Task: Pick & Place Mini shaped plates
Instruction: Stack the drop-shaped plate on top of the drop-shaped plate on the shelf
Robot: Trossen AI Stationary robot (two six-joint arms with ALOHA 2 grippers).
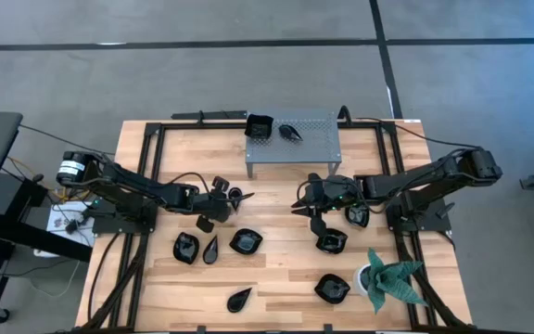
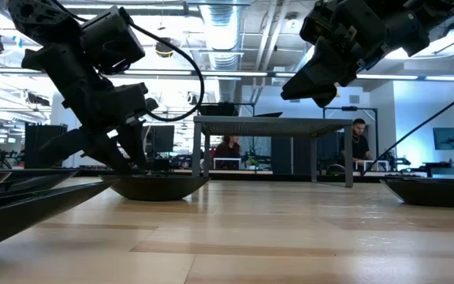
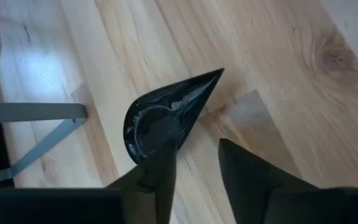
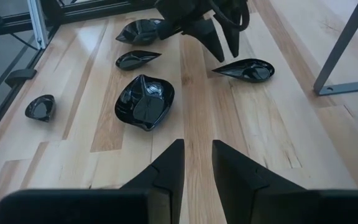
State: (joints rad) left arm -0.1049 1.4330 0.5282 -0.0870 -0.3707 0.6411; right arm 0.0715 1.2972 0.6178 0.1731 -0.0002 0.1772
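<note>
The left hand (image 3: 194, 177) is hovering low over the tabletop (image 3: 291, 74) with its fingers spread, one finger overlapping the rim of a black teardrop plate (image 3: 166, 115) lying flat on the wood near the grey shelf (image 1: 293, 139). The right hand (image 4: 197, 165) is hanging above the tabletop's middle, fingers slightly parted and pinching nothing.

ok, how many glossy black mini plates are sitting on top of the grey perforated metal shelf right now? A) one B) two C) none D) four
B: the high view shows two on the grey perforated metal shelf, a glossy black square plate at one end and a glossy black teardrop plate beside it; the other plates lie on the wooden table.
</note>
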